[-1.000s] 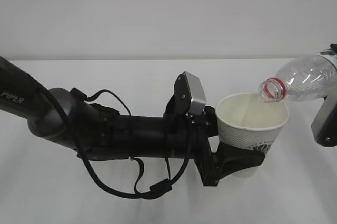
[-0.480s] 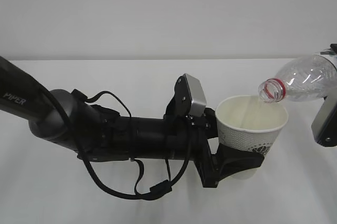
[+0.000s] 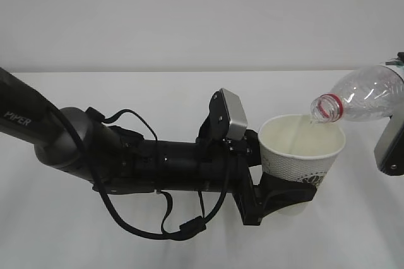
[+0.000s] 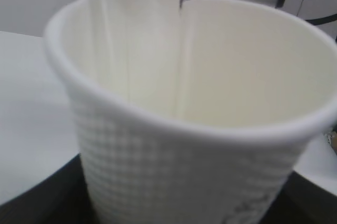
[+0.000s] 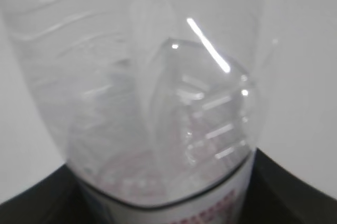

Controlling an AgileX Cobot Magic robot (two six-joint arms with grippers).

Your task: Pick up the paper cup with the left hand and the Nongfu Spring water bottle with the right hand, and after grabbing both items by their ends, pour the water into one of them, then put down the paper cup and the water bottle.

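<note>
The left hand (image 3: pixel 287 196) clasps the paper cup (image 3: pixel 303 149) low around its base, upright above the table (image 3: pixel 189 92), while the right hand (image 3: pixel 392 146) grips the Nongfu Spring water bottle (image 3: pixel 356 98) tilted mouth-down over the rim (so a thin stream of water (image 4: pixel 181 56) lands inside).

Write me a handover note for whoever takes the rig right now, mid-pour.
Left gripper: shut on the paper cup, gripping its lower part, cup upright above the table.
Right gripper: shut on the Nongfu Spring water bottle, tilted, uncapped mouth over the cup's rim.
Done: both items picked up; a thin stream of water runs down into the cup.
Left: finish the pour, right the bottle, set both down.
</note>
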